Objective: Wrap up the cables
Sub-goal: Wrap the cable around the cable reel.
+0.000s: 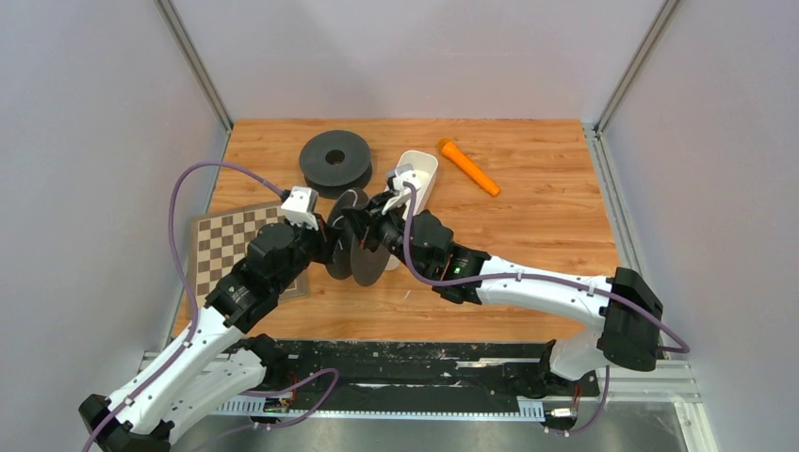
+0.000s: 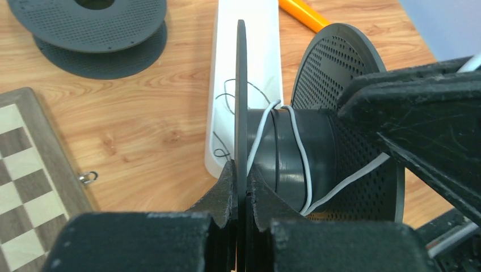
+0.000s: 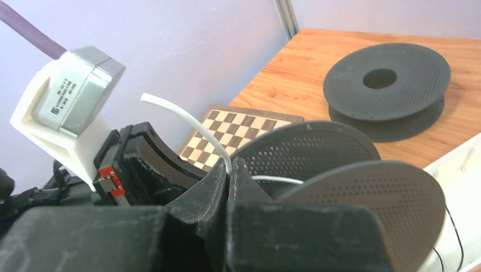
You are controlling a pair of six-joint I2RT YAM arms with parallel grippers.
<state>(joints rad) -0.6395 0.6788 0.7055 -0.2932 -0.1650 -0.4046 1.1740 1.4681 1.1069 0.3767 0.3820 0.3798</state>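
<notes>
Above the wooden table (image 1: 546, 226), mid-frame in the top view, the left gripper (image 2: 241, 170) clamps the black spool's (image 2: 326, 141) flange while the right gripper (image 3: 230, 170), just beside it, pinches the white cable (image 3: 195, 123) looped crosswise round its hub.

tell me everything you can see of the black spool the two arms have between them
The black plastic spool has two thin round flanges, dotted with small holes, joined by a smooth cylindrical hub. It is on edge, axle level, near the middle of the wooden table. The left gripper is shut on the rim of one flange. A thin white cable lies in a couple of loose turns around the hub and runs to the right gripper, which pinches it. Whether the spool rests on the wood cannot be told.
</notes>
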